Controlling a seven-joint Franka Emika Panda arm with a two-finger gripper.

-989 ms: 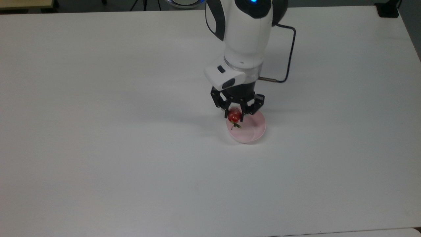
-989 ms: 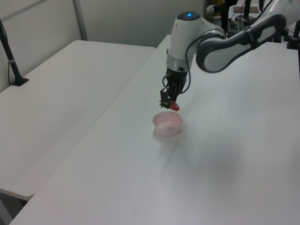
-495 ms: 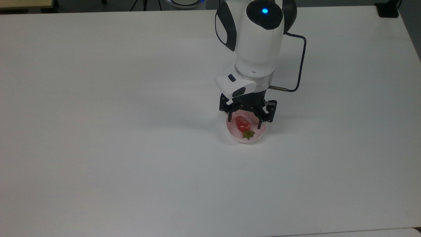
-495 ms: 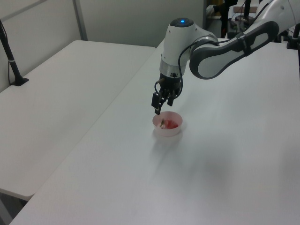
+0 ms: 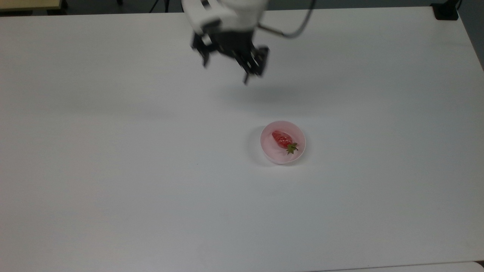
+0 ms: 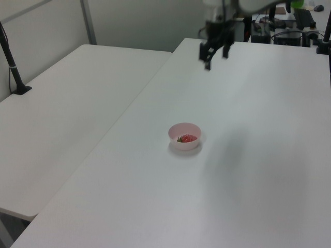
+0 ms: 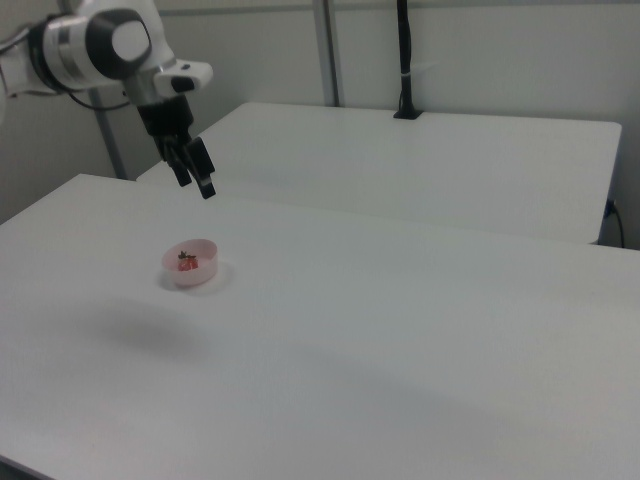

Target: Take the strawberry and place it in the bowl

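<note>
the desk (image 5: 113, 170) is seen in the top view from high above, looking steeply down, so that nearly its whole white surface is taken in. in the left view the same desk (image 6: 258, 181) is viewed obliquely from one end at a lower height, with a second desk (image 6: 67, 103) alongside. in the right view it (image 7: 400, 330) is seen from a low angle at the other side. the bowl (image 5: 283, 158) (image 6: 184, 142) (image 7: 191, 272) and the raised gripper (image 5: 227, 70) (image 6: 214, 54) (image 7: 194, 178) are shared by all three views.
</note>
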